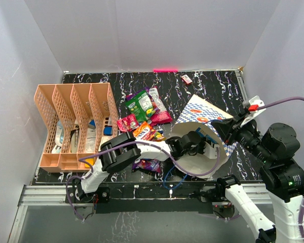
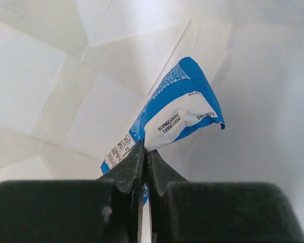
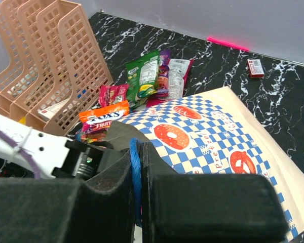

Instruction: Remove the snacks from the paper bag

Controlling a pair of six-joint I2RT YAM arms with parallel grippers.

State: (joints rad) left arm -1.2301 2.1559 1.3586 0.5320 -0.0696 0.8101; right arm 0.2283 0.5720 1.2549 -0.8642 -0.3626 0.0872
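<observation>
I see the marbled table point(image 1: 202, 83) under everything. Far to the left of my right gripper point(image 3: 138, 148) stands the peach organizer point(image 3: 50, 61). The paper bag point(image 3: 213, 147) lies on its side directly ahead of those jaws, which are pressed together on its blue cord handle point(image 3: 136, 182). Loose snacks point(image 3: 144, 81) lie on the table beyond the jaws, left of the bag. My left gripper point(image 2: 145, 152) is inside the bag, white paper all round it, jaws pinching a blue-and-white packet point(image 2: 180, 106) that sticks out ahead of the tips
</observation>
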